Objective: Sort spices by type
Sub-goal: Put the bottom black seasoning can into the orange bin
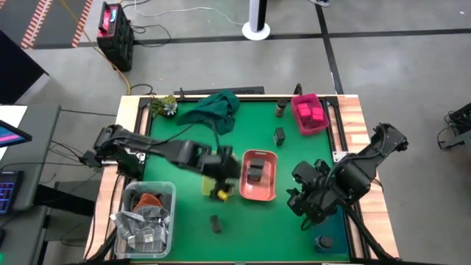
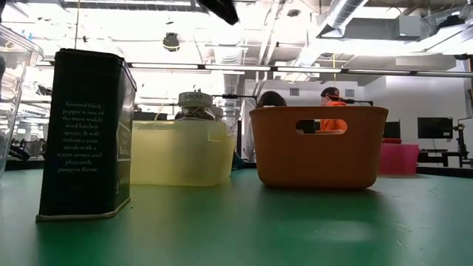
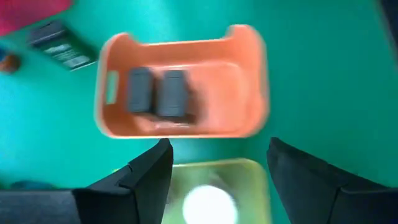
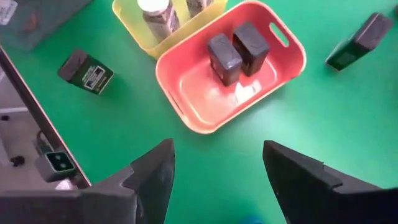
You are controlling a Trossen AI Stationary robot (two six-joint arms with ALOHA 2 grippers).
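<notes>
While the left claw (image 3: 214,180) hangs open over the white-topped jar (image 3: 208,204), its slippery rigid lid should be pinched sideways.

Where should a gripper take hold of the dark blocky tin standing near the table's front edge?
The dark blocky tin stands upright on the green mat, clear of the salmon bin. Probably best to come straight down from above and close across its two long narrow sides at mid-length; the flat parallel faces suit that.

dark grey packs (image 4: 237,50): two upright in salmon bin | white-topped jar (image 4: 157,14): in yellow bin | pink packs (image 1: 312,113): pink bin
</notes>
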